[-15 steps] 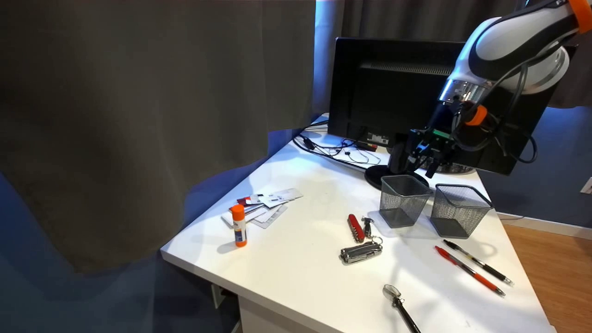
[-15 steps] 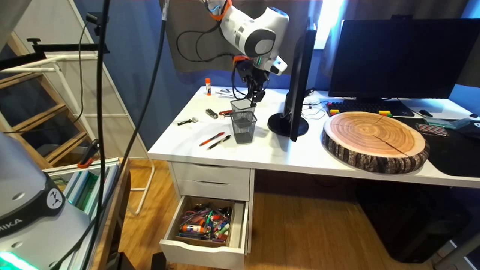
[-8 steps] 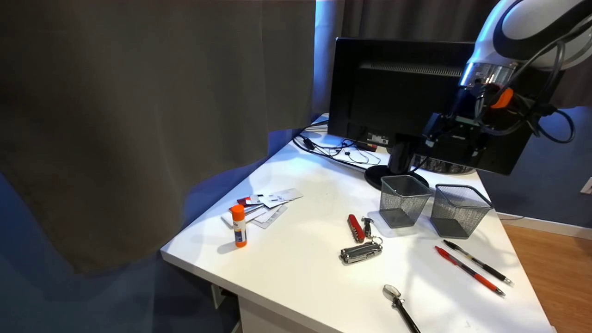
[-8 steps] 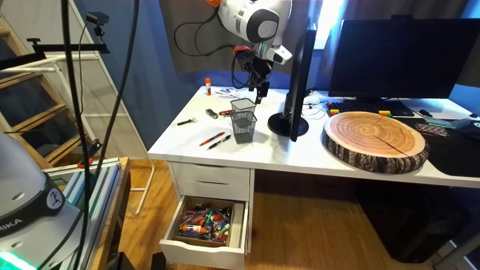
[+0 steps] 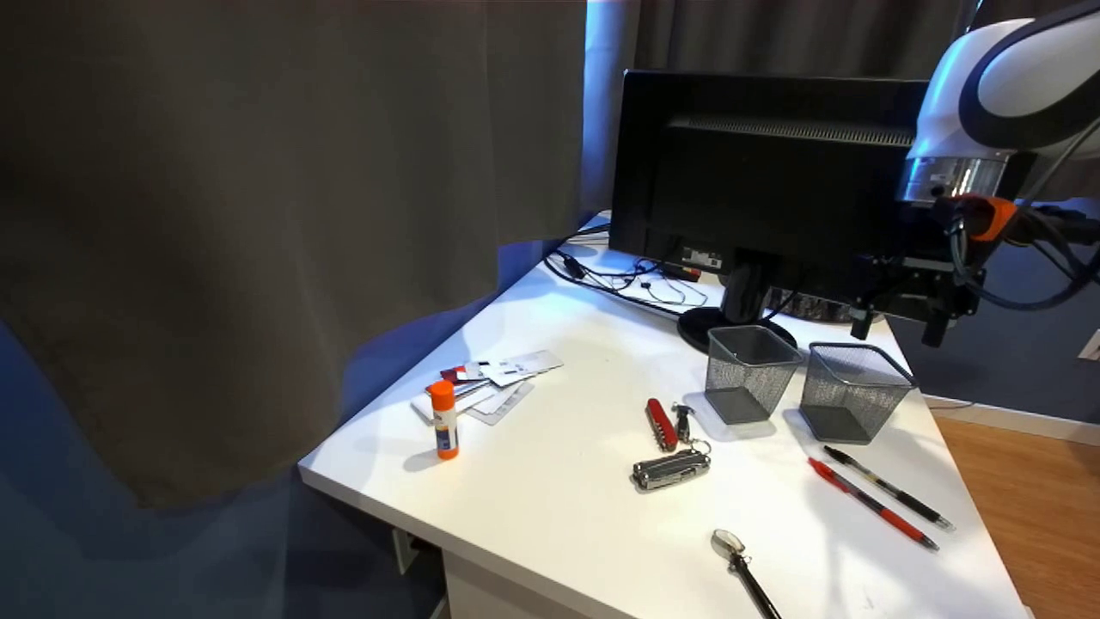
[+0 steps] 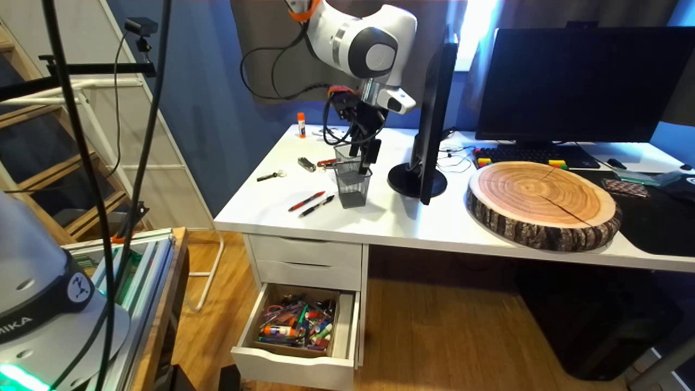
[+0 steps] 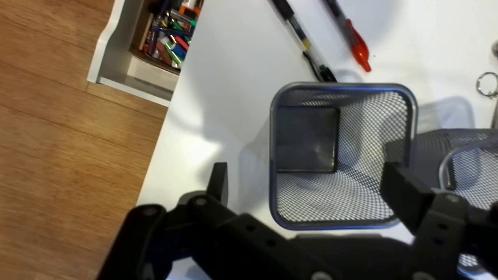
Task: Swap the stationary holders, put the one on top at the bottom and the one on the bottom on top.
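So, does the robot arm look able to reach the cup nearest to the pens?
Probably yes: the open gripper hangs near this cup, with nothing visible between them, though the other cup, close by, may crowd one side.

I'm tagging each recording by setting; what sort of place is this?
Likely an office or study, perhaps in a home: there is a white desk, a monitor with a keyboard in front of it, and an open drawer holding stationery.

Room over desk (image 7: 229, 105) left of mesh cup (image 7: 334, 196) in wrist view, neighbouring cup (image 7: 474, 167) close right, 2 pens (image 7: 299, 33) toward top
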You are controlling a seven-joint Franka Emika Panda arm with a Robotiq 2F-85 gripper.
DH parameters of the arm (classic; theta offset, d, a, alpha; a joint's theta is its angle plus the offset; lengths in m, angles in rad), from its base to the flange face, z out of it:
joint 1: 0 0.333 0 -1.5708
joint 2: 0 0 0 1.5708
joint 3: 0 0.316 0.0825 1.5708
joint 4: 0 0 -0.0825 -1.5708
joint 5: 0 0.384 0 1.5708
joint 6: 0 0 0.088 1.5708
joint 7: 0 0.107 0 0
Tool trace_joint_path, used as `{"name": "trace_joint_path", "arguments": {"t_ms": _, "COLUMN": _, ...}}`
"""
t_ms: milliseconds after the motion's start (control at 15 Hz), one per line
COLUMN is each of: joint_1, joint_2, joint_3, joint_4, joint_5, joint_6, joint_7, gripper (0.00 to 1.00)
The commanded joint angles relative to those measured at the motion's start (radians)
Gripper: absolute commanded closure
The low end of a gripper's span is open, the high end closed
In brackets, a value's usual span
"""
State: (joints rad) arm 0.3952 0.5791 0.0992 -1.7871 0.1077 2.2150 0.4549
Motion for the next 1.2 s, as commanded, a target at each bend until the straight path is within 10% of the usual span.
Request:
{"name": "trace_joint_path", "arguments": {"t_ms": 0, "joint_1": -0.013, "joint_2": -0.024, "joint_3": -0.002, "joint_4": -0.081, "joint_5": -0.044, "joint_6": 0.034, "joint_7": -0.023, "gripper": 0.0}}
{"name": "trace_joint_path", "arguments": {"t_ms": 533, "joint_1": -0.019, "joint_2": 0.013, "joint_3": -0.007, "joint_4": -0.099, "joint_5": -0.056, "joint_6": 0.122, "joint_7": -0.023, "gripper": 0.09}}
{"name": "trace_joint_path", "arguments": {"t_ms": 600, "joint_1": -0.019, "joint_2": 0.018, "joint_3": -0.008, "joint_4": -0.097, "joint_5": -0.056, "joint_6": 0.128, "joint_7": -0.021, "gripper": 0.3}}
{"name": "trace_joint_path", "arguments": {"t_ms": 1133, "joint_1": -0.02, "joint_2": 0.019, "joint_3": -0.013, "joint_4": -0.097, "joint_5": -0.055, "joint_6": 0.131, "joint_7": -0.019, "gripper": 0.77}}
